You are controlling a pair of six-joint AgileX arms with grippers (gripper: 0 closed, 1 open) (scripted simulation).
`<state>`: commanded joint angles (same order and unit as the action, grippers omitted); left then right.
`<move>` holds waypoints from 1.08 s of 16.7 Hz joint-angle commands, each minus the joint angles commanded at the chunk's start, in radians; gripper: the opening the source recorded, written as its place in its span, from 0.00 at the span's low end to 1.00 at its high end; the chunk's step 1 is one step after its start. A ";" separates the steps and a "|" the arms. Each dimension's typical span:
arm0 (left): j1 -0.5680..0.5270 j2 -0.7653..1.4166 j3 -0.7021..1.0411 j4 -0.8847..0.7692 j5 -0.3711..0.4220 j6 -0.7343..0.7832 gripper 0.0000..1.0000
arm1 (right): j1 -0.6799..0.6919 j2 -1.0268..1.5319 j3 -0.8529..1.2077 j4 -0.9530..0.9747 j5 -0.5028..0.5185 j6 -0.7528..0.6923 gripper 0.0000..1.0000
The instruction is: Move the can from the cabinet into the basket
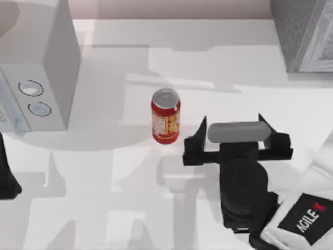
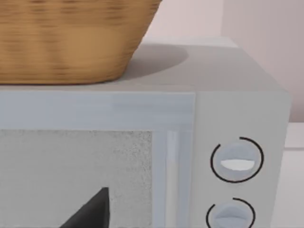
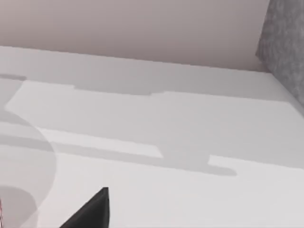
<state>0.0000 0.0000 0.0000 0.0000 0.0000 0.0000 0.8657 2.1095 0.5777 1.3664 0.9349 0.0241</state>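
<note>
White table carries the can upright in the open, well apart from the cabinet at the far right. Right claw sits spread just beside it, no longer gripping; next it must draw back right, leaving the can for the left arm. Left arm is parked by the dialled box, under the basket.

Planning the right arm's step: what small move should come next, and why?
Probably shift the right gripper toward the top view's right, away from the can, which it has already set down. The can stands upright on the table, beside the gripper and ungrasped.
</note>
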 joint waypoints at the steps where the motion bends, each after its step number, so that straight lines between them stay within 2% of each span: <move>1: 0.000 0.000 0.000 0.000 0.000 0.000 1.00 | -0.051 -0.083 -0.036 -0.075 -0.042 -0.001 1.00; 5: 0.000 0.000 0.000 0.000 0.000 0.000 1.00 | -0.272 -0.516 -0.192 -0.413 -0.238 -0.006 1.00; 12: 0.000 0.000 0.000 0.000 0.000 0.000 1.00 | -0.635 -1.442 -0.436 -0.989 -0.615 -0.015 1.00; 18: 0.000 0.000 0.000 0.000 0.000 0.000 1.00 | -0.820 -1.960 -0.552 -1.295 -0.857 -0.022 1.00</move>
<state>0.0000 0.0000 0.0000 0.0000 0.0000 0.0000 0.0460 0.1498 0.0258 0.0718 0.0781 0.0026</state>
